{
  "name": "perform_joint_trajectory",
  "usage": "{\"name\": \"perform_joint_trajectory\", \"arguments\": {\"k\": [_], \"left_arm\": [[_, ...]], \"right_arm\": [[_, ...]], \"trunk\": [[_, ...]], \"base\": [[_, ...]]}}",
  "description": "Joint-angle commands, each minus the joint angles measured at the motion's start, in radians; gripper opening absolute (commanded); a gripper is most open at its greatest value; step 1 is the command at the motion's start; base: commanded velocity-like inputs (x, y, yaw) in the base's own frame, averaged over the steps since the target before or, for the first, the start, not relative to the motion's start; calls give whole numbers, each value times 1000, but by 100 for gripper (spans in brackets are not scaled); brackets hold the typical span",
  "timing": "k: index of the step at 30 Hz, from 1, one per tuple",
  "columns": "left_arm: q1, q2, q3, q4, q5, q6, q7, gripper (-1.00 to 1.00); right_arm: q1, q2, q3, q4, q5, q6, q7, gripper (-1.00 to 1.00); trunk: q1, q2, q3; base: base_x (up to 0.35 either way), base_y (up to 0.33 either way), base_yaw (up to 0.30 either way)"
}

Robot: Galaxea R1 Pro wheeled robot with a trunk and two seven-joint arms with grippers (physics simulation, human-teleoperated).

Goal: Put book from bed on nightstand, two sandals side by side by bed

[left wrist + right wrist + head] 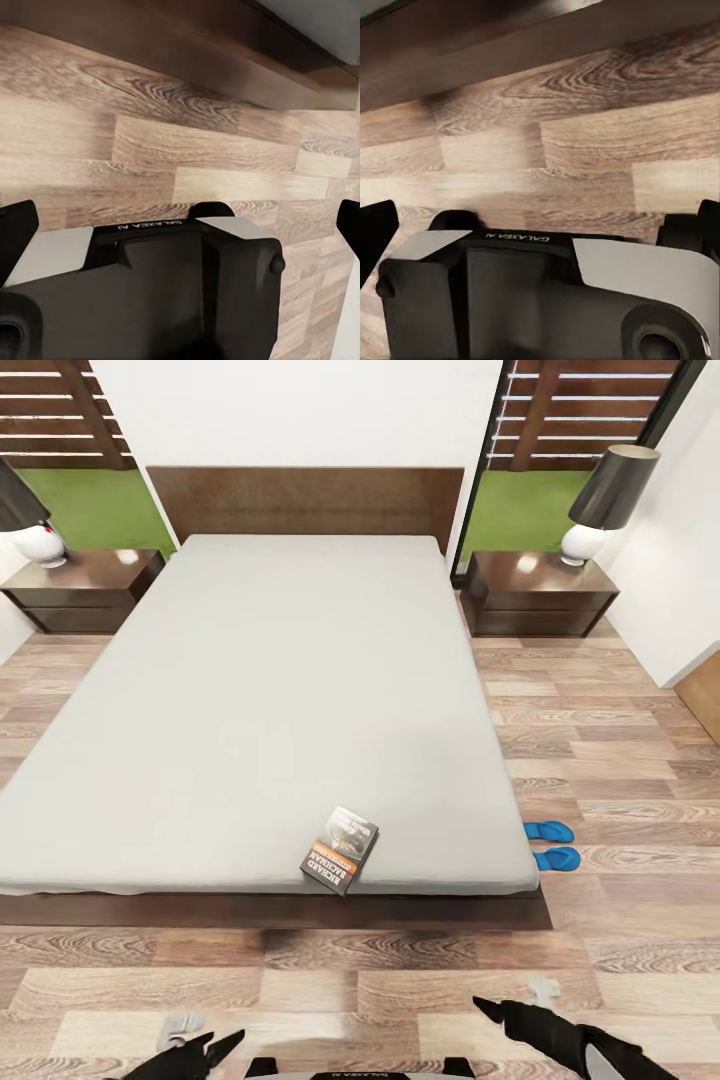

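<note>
The book (340, 850) lies flat on the pale mattress of the bed (260, 690), close to its near edge and towards the right corner. The two blue sandals (548, 831) (556, 858) sit side by side on the wood floor, touching the bed's right side near that corner. One nightstand (85, 588) stands left of the headboard, the other nightstand (540, 595) right of it. My left gripper (205, 1038) (181, 225) and right gripper (515, 1000) (540, 225) hang low over the floor in front of the bed, both open and empty, well short of the book.
A white lamp with a black shade stands on each nightstand (38, 540) (585, 540). The bed's dark frame (225, 60) (510, 45) runs along the floor ahead of my base (165, 262). A white wall (670, 580) closes the right side.
</note>
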Motion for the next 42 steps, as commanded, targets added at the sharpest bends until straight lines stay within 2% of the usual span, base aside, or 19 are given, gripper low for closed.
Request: {"name": "perform_joint_trajectory", "arguments": {"k": [1,2,4,9,13,14,15,17,18,20,22,29,30,35,40,42], "left_arm": [[0,1,8,1,5,-5,-2,100],[0,2,23,1,5,-5,-1,100],[0,3,45,1,5,-4,-1,100],[0,2,83,0,5,-4,0,100],[0,9,132,0,5,-2,-1,100],[0,11,137,0,5,-1,-2,100],[0,19,149,1,5,0,-4,100],[0,24,158,1,5,1,-5,100],[0,27,164,2,5,2,-5,100],[0,27,168,3,5,3,-5,100],[0,26,169,3,5,4,-5,100],[0,26,170,31,5,3,-5,100],[0,27,171,42,6,3,-5,100],[0,27,171,52,6,3,-4,100],[0,27,171,53,6,2,-6,100],[0,27,171,54,6,1,-7,100]], "right_arm": [[0,1,4,-45,-10,54,3,100],[0,4,3,-105,-10,114,5,100],[0,4,3,-166,-11,161,6,100],[0,7,2,-218,-12,188,6,100],[0,81,1,-242,-13,182,5,100],[0,90,1,-243,-13,182,5,100],[0,110,1,-245,-13,181,5,100],[0,122,1,-247,-15,181,6,100],[0,138,2,-248,-16,180,6,100],[0,188,3,-248,-17,180,6,100],[0,224,4,-248,-17,180,6,100],[0,271,6,-256,-20,180,11,100],[0,289,6,-264,-21,180,12,100],[0,313,7,-297,-23,182,15,100],[0,315,3,-336,-31,181,16,100],[0,314,0,-345,-63,180,18,100]], "trunk": [[0,-1,-1],[0,-1,-1],[0,-1,-1],[0,-1,-1],[0,-1,-1],[0,-1,-1],[0,-1,-1],[0,-1,-1],[0,-1,-1],[0,-1,-1],[0,-1,-1],[0,-1,-1],[0,-1,-1],[0,-1,-1],[0,-1,-1],[0,-1,-1]], "base": [[0,0,0],[0,0,0],[0,0,0],[0,0,0],[0,0,0],[0,0,0],[0,0,0],[0,0,0],[0,0,0],[0,0,0],[0,0,0],[0,0,0],[0,0,0],[0,0,0],[0,0,0],[0,0,0]]}}
